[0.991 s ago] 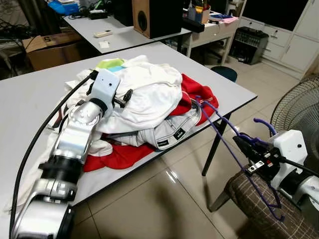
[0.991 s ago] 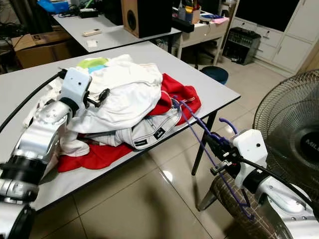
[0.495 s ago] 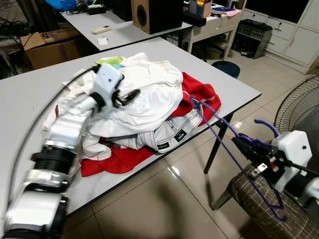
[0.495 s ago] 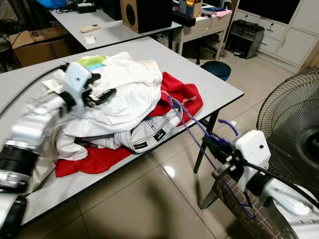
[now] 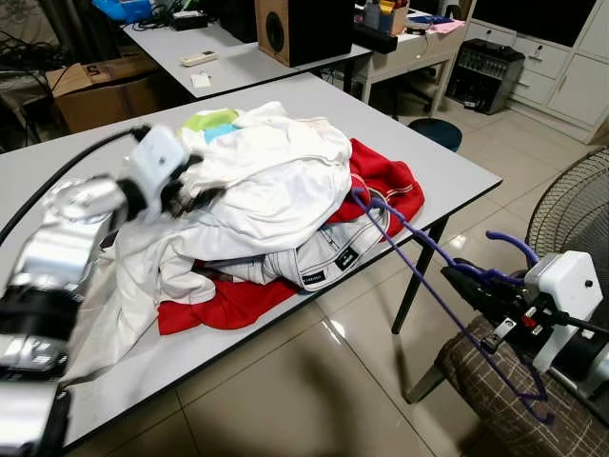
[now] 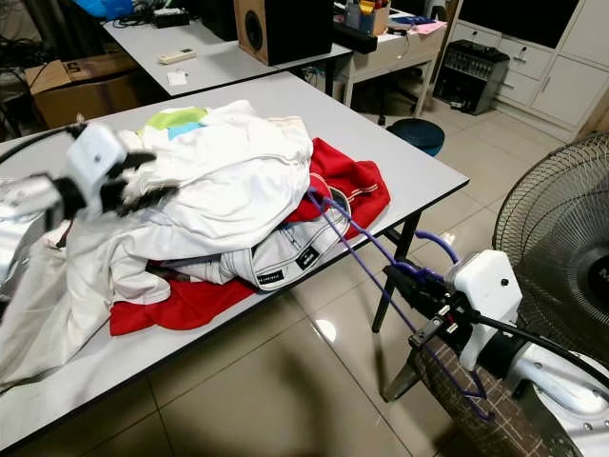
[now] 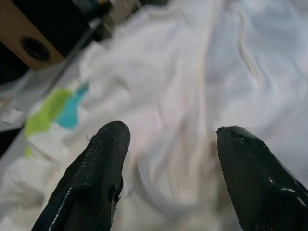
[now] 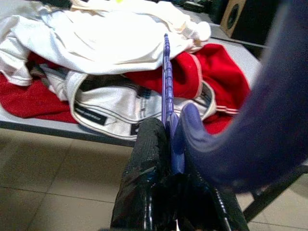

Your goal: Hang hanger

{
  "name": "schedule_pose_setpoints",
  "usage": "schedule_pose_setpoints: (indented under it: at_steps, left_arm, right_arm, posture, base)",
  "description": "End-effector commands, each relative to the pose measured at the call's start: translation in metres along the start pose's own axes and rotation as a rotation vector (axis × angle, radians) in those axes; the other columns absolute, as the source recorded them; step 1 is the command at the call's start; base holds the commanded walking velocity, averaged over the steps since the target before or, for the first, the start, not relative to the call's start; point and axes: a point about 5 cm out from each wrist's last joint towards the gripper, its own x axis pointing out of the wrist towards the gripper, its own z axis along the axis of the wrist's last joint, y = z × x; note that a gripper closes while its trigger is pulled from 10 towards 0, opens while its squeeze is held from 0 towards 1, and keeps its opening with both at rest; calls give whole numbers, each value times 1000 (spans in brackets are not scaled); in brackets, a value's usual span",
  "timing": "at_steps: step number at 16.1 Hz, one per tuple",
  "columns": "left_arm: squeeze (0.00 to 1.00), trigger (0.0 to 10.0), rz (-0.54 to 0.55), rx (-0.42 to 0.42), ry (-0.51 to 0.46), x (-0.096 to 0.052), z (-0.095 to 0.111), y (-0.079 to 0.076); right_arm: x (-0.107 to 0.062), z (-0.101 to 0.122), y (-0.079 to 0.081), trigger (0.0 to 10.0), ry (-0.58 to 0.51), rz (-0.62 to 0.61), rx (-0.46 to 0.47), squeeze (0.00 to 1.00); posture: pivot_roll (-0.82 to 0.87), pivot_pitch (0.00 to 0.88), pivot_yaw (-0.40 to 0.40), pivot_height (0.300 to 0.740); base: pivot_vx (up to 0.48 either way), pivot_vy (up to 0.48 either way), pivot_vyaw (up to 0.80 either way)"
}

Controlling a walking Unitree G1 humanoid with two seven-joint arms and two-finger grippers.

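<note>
**Op:** Nearest me: right gripper (image 6: 411, 288) off the table edge, above a checked chair seat (image 5: 495, 400). Fingers clamped on the purple hanger (image 5: 428, 276) just below its hook; the far shoulder tip reaches onto the clothes pile, by the red garment (image 5: 381, 181).

**Sup:** Grip solid?

**Op:** Looks it in the right wrist view, frame pinched between the black fingers (image 8: 149, 159). I'd keep the wrist steady tho, the long frame will swing if I rotate fast.

**Sup:** Left side?

**Op:** Left gripper (image 5: 195, 190) is further in, over the white shirt (image 5: 276, 190) on top of the pile, blurred. Fingers apart, nothing between them, w/ white cloth underneath.

**Sup:** Plan?

**Op:** My guess is pinch the shirt at the collar, lift it clear of the grey/white garment (image 5: 328, 252) below so only one layer comes, then feed the hanger tip into the neck. Risk is snagging the red one. Beyond that, table (image 5: 457, 171), then a speaker (image 5: 300, 29) on the far desk.
</note>
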Motion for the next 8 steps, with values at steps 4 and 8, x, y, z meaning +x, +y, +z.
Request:
schedule_pose_setpoints:
  at_steps: [4, 8]
  left_arm:
    - [0, 10000, -12, 97, 107, -11, -12, 5]
    - [0, 10000, 66, 97, 104, -12, -17, 10]
  right_arm:
    - [4, 2, 3, 10000, -5, 41, -4, 0]
    - [4, 2, 5, 10000, -4, 51, 0, 0]
  posture:
    - [-44, 0, 30, 740]
    - [-43, 0, 32, 740]
  base:
    - [0, 0, 0]
    - [0, 0, 0]
